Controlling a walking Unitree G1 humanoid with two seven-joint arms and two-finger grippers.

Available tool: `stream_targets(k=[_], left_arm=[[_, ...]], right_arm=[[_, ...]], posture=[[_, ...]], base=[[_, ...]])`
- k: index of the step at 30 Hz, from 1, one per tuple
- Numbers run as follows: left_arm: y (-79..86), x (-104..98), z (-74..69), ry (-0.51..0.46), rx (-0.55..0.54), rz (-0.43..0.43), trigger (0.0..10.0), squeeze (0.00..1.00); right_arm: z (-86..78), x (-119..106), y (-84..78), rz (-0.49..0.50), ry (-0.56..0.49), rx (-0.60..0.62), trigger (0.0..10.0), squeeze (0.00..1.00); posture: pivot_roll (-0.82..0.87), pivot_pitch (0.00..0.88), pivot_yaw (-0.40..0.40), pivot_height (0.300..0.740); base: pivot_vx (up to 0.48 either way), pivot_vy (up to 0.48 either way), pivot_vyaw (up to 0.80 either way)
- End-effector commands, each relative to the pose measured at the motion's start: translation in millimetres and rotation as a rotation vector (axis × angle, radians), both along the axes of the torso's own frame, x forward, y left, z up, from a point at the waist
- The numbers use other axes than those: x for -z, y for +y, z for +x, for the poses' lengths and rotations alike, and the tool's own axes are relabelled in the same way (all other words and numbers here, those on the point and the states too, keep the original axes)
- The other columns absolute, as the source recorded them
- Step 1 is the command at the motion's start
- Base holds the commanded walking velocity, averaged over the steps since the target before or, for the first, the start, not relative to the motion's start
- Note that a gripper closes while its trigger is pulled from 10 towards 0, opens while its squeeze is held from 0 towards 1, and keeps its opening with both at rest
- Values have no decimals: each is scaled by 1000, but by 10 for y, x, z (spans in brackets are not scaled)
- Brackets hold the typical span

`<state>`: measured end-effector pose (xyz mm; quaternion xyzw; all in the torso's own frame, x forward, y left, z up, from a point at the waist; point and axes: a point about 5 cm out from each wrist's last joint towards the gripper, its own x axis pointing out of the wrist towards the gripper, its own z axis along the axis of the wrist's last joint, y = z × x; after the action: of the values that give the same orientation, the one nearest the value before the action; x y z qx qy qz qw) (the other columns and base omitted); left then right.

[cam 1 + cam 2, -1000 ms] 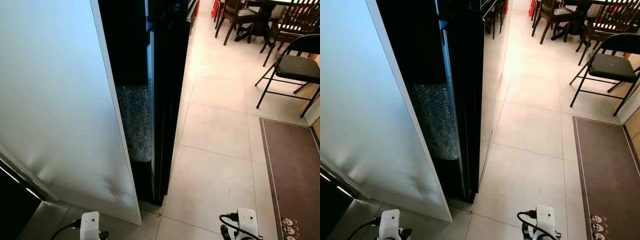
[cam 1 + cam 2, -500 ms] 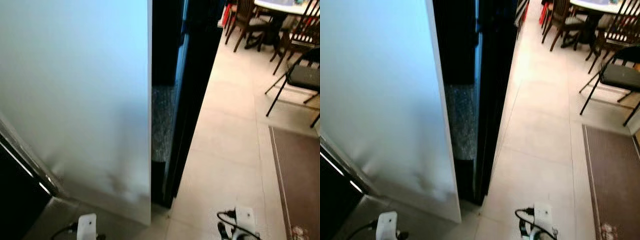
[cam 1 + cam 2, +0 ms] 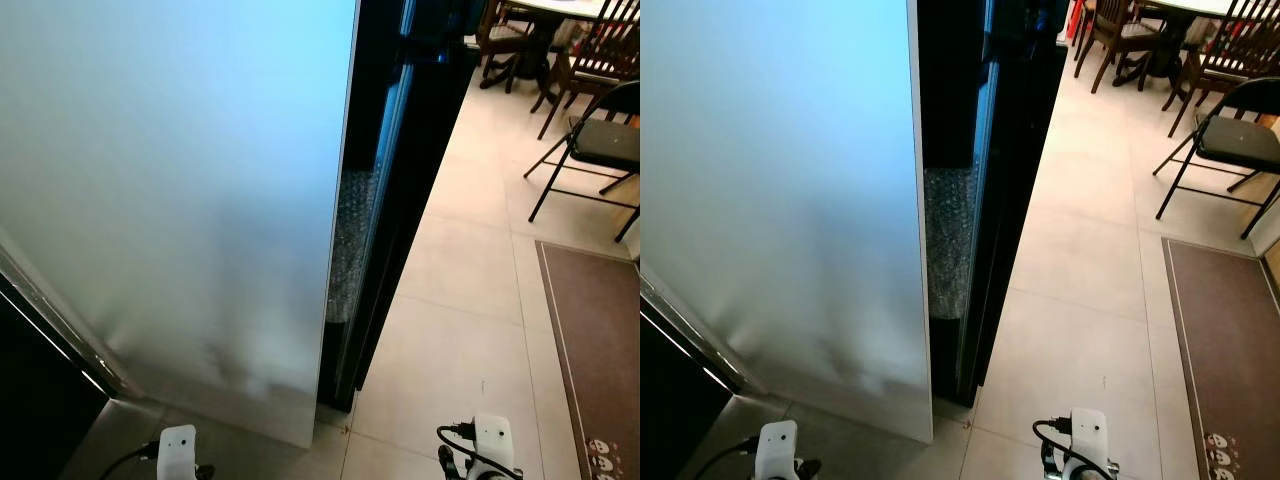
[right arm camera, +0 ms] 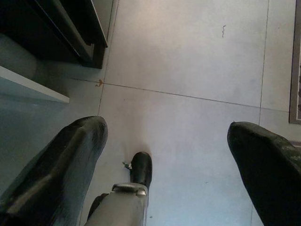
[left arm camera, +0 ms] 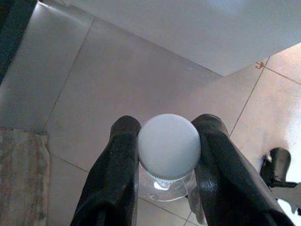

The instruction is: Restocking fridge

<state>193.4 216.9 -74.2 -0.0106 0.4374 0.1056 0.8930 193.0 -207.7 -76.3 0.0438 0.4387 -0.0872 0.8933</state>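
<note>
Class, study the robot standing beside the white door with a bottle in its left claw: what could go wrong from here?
1. The left claw grips the clear plastic bottle with a white cap just under the cap, so it might slip and fall onto the pale floor tiles.
2. The tall white door stands close ahead; stepping forward could bump it.
3. The right claw hangs open above the tiles, so it offers no support to the bottle.

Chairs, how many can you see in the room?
3, maybe more hidden: a black folding chair by the brown mat, and two wooden chairs at the far table.
</note>
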Motion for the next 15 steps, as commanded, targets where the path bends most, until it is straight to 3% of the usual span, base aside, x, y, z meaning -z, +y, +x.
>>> stream_targets(k=[1,3,11,15], left_arm=[[-12,24,-38,18,-1,-8,10000,0],[-12,25,-39,18,2,-7,10000,0],[-12,31,-53,22,12,-9,10000,0],[-8,29,-51,20,17,-5,10000,0]], right_arm=[[-23,2,-44,-1,-4,34,10000,0],[-24,2,-46,-3,-5,37,10000,0],[-35,4,-46,-3,-22,61,10000,0],[-35,5,-42,-3,-21,60,10000,0]], posture=[[91,0,-25,740],[90,0,-25,740],[78,0,-19,740],[79,0,-19,740]], base=[[0,266,0],[0,270,0],[0,0,0],[0,225,0]])
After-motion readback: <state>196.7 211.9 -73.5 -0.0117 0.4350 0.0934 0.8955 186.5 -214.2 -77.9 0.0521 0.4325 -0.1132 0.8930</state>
